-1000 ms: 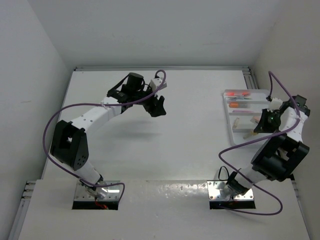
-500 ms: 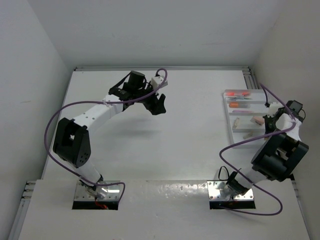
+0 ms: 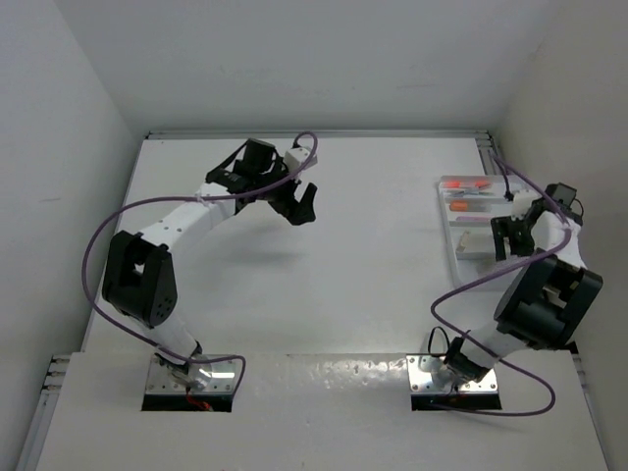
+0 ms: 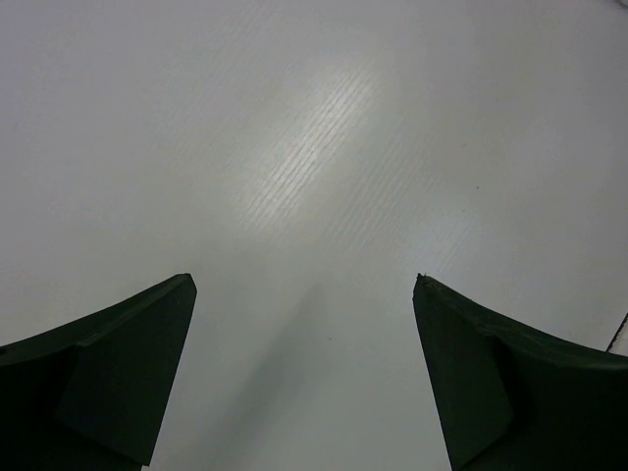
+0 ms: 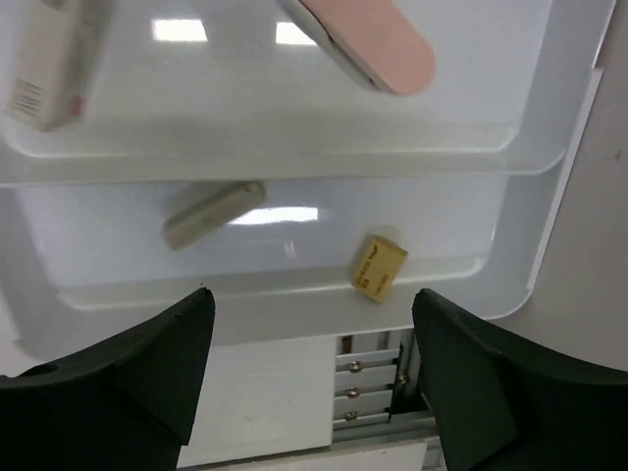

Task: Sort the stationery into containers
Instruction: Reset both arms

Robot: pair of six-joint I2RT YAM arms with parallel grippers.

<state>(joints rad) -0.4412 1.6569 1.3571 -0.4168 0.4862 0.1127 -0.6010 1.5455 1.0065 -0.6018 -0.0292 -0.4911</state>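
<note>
Hanging above the white tray (image 5: 561,147), the right tool (image 5: 309,291) is seen with its two fingers spread wide apart, and nothing is held between them. In the right wrist view, two long compartments of the tray are shown. In the compartment next to the fingers, a small tan block (image 5: 379,266) is found close to the rounded end, and a grey-white block (image 5: 213,214) is laid at an angle, well apart from it. In the compartment beyond the dividing wall, a pink block (image 5: 368,44) is seen tilted, and a pale block with a printed label (image 5: 51,71) is cut by the edge of the picture.

From the top view, the tray is placed at the far right side of the table (image 3: 373,255), and orange-red pens (image 3: 469,183) are laid in its farthest compartment.

The left tool (image 4: 304,283) is held over the middle part of the table, well apart from the tray. Its fingers are also opened wide, and only the bare table surface is shown between them. Nothing is touched by it.
</note>
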